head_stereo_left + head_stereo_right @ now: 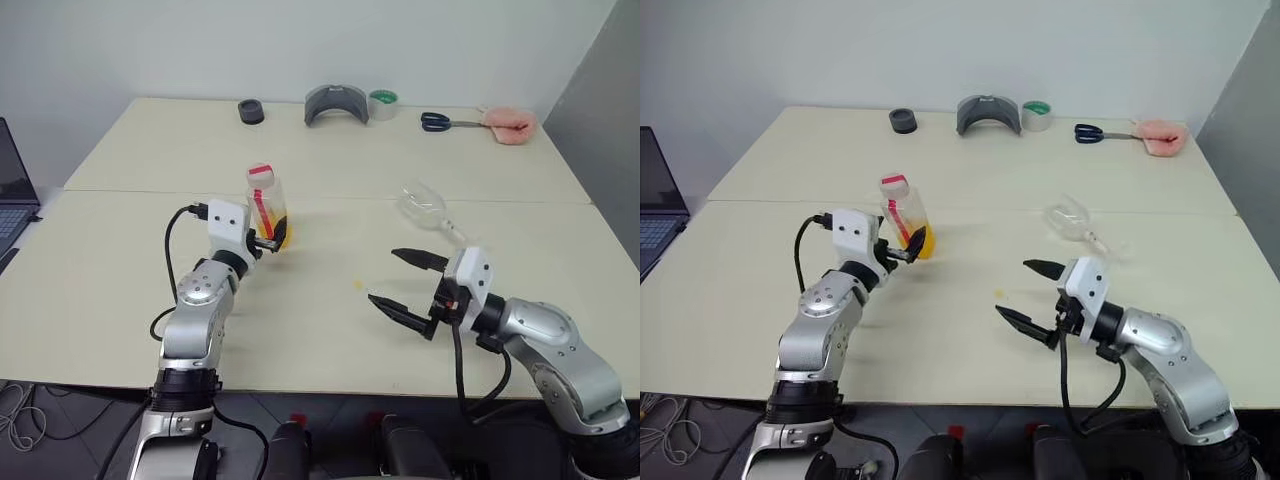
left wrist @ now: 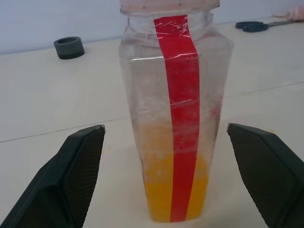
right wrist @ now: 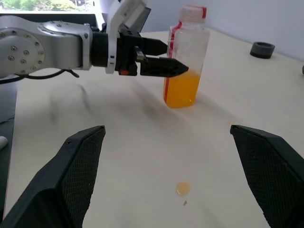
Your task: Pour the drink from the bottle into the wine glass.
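Reaching with our left hand [image 2: 161, 180], fingers spread wide either side of the upright bottle [image 1: 267, 212], not touching. Our right hand [image 1: 405, 280] hangs open, further off. The wine glass [image 1: 424, 207] lies tipped over on the tabletop [image 1: 330, 330].

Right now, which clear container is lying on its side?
The wine glass, tipped over ahead of the right gripper. The bottle stands upright.

Upright bottle [image 2: 175, 118] — drink [image 2: 159, 190] low — between spread fingers [image 2: 71, 175].
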Motion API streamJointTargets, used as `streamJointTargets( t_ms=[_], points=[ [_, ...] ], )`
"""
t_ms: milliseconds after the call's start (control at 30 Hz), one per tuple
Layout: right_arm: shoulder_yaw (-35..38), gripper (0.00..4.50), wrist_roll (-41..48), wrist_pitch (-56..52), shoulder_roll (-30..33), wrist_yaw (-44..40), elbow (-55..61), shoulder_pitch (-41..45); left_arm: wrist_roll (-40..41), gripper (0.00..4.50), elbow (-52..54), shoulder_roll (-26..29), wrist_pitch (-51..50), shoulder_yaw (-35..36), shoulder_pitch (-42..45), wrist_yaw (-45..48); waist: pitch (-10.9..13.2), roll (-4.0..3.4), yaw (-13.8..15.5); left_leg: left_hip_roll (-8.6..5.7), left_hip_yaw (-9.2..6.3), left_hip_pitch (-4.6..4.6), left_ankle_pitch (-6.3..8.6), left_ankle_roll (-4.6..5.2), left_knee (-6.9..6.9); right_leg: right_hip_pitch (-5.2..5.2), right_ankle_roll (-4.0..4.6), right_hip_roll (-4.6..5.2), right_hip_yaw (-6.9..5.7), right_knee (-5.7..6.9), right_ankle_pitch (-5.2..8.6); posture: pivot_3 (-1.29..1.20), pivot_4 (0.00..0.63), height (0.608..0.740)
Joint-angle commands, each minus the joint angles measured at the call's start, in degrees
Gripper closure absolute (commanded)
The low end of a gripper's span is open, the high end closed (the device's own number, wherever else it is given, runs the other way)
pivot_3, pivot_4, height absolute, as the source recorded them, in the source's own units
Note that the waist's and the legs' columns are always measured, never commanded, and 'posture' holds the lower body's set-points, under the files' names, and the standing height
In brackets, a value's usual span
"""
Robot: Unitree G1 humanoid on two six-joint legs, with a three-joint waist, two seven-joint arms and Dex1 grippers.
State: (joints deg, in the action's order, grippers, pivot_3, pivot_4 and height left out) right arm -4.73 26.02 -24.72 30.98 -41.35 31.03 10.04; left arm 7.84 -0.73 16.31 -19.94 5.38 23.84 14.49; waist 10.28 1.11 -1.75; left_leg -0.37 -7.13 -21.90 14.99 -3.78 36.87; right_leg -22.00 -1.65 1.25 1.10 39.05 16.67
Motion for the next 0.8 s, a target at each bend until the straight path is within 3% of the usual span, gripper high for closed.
streamJointTargets(
  t_ms=[33, 800],
  points=[
    [1.0, 0.0, 2.5, -2.1, -0.1, -0.1, 1.7, 3.1, -0.5, 0.07, -1.5, 0.1, 2.8, 0.0, 2.9, 0.1, 0.0, 0.0, 0.0, 0.0, -0.01, 0.0, 0.0, 0.0, 0.0, 0.0, 0.0, 0.0, -0.01, 0.0, 0.0, 0.0, 0.15, 0.74],
    [2.6, 0.0, 4.2, -5.9, 1.0, 0.2, 2.1, 5.6, -3.2, 0.07, -6.3, 0.4, 2.2, -2.2, 10.8, -0.2, 0.0, 0.0, 0.0, -0.03, -0.05, -0.06, -0.01, -0.02, 0.01, -0.01, 0.0, 0.03, -0.04, -0.01, 0.0, 0.0, 0.15, 0.74]
  ],
)
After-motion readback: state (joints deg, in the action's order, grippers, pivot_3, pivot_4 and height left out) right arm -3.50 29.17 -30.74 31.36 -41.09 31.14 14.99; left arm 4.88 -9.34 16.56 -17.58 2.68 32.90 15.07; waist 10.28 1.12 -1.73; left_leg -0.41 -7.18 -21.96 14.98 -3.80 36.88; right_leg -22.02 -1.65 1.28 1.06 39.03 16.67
